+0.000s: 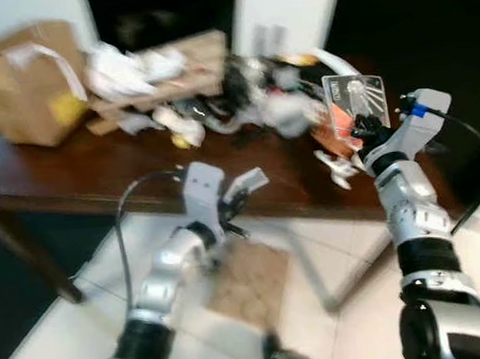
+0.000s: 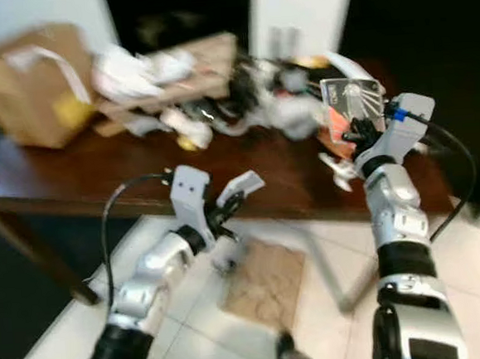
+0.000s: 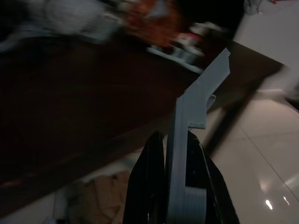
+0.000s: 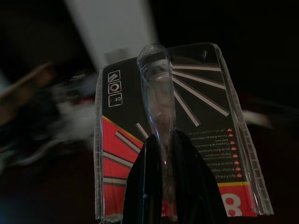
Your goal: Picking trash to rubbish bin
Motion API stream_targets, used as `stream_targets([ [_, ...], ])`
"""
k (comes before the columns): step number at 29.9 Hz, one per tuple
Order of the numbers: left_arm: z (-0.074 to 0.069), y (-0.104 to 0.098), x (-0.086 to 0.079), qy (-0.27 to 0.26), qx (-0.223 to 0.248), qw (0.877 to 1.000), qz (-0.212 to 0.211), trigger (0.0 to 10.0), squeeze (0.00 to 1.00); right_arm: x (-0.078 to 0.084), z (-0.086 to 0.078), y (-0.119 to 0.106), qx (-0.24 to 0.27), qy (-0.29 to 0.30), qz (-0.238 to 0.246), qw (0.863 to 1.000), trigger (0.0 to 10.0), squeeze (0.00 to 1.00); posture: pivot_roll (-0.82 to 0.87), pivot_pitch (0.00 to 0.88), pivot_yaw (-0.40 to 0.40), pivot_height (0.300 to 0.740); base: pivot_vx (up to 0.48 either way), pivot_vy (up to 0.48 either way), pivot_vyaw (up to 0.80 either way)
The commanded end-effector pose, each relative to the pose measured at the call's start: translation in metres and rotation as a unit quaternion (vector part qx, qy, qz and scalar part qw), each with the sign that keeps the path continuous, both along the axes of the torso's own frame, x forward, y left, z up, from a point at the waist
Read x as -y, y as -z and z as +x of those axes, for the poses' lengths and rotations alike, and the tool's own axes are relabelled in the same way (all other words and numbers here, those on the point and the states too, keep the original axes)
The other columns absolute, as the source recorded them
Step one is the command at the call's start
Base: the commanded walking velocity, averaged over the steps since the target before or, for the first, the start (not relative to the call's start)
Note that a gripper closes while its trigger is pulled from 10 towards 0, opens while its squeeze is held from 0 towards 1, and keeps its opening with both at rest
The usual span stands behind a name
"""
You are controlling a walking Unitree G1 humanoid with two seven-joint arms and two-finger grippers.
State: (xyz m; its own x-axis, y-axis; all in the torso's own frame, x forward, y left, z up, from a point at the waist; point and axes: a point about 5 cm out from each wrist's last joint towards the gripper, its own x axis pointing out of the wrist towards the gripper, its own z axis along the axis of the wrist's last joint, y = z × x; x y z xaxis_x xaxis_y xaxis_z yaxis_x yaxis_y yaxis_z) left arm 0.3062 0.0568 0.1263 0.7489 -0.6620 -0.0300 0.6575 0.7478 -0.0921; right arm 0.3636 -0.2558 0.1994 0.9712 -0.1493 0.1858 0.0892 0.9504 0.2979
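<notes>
Both arms fill the lower half of the head views, and each claw already carries trash. Nearest, at lower centre, the left claw (image 1: 235, 198) is clamped on a flat grey plastic strip (image 3: 196, 126); in the left wrist view the strip runs straight out between the two black fingers, its long axis continuing the line of the claw. It hangs over the pale tiled floor (image 1: 53, 344), just in front of the table (image 1: 98, 170) edge.

At centre right the right claw (image 2: 358, 137) is held up above the table's near right corner, pinched on a clear blister pack (image 4: 173, 130) with a red and black card; the fingers grip the moulded bubble at its lower end, and the pack stands upright beyond them.

Farther back, across the top of the frame, the dark table carries the rest of the heap: a brown paper bag (image 1: 25, 84) at upper left, cardboard (image 1: 173, 72) and crumpled white wrappers (image 1: 127, 68) in the middle. A brown cardboard sheet (image 1: 252, 282) lies on the floor below the left claw.

No bin can be made out, so with both claws loaded the next move is likely carrying them to one.
</notes>
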Motion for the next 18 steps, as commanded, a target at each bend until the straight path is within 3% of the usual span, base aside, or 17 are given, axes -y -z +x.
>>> stream_targets([
  [1, -0.001, 0.002, -0.001, -0.001, 0.001, 1.000, 0.003, 10.0, 0.00, 0.000, 0.000, 0.004, -0.005, 0.005, 0.002, 1.000, 10.0, 0.00, 0.05, 0.121, -0.011, 0.740, -0.337, 0.000, 0.00],
  [18, 0.001, 0.015, -0.007, -0.005, -0.010, 1.000, 0.021, 10.0, 0.00, 0.019, -0.004, 0.022, -0.047, 0.056, -0.009, 0.997, 10.0, 0.00, 0.05, 0.126, -0.008, 0.740, -0.339, 0.000, 0.00],
])
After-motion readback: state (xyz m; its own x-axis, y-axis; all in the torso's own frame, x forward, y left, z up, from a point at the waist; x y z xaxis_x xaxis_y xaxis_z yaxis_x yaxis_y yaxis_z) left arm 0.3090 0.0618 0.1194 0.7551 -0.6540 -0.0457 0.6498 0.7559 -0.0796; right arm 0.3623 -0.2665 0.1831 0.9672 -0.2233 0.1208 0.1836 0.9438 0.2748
